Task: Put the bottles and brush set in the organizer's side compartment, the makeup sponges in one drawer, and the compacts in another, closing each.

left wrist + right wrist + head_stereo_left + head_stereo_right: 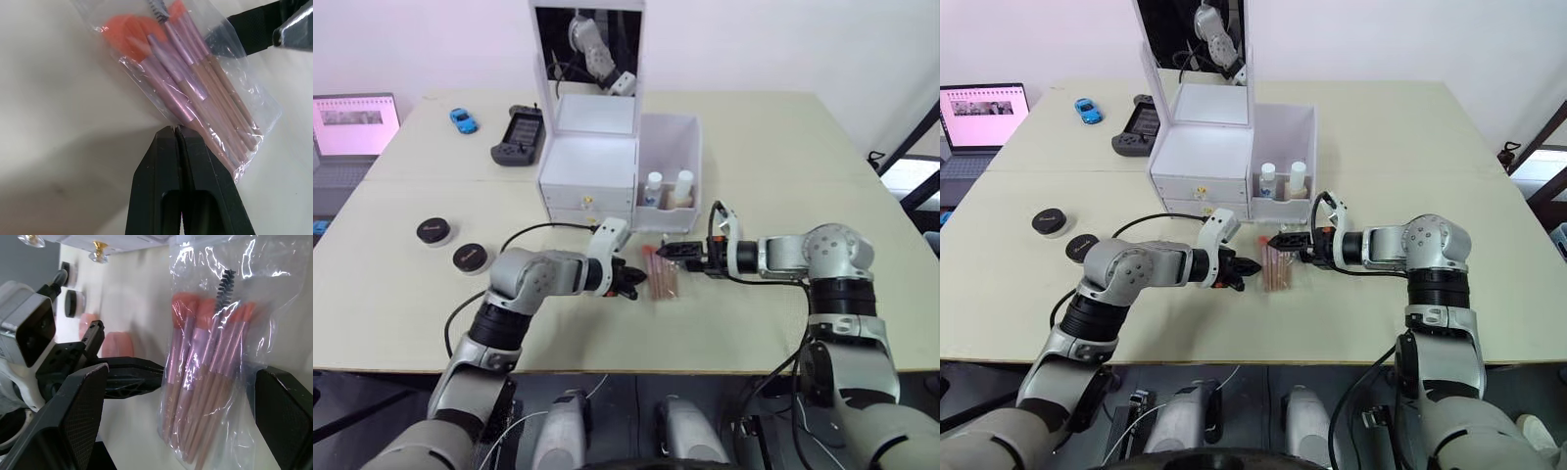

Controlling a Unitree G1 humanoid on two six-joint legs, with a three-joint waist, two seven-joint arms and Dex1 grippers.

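The brush set [663, 274], a clear packet of pinkish brushes, is held up off the table in front of the white organizer [590, 162]. My left gripper [174, 128] is shut, its tips holding the packet's near edge. My right gripper [677, 252] is open, one finger on each side of the packet's end. Both bottles [653, 189] [682, 188] stand in the side compartment [690, 137]. Both gold-knobbed drawers [587, 209] are closed. Two black compacts [434, 231] [471, 258] sit on the table to the left. Pink makeup sponges [117, 343] lie behind my left gripper in the right wrist view.
A laptop [352, 127] stands at the far left edge. A blue toy car [463, 119] and a black handheld controller [519, 135] lie behind the organizer's left side. The mirror [587, 49] stands upright on top of the organizer.
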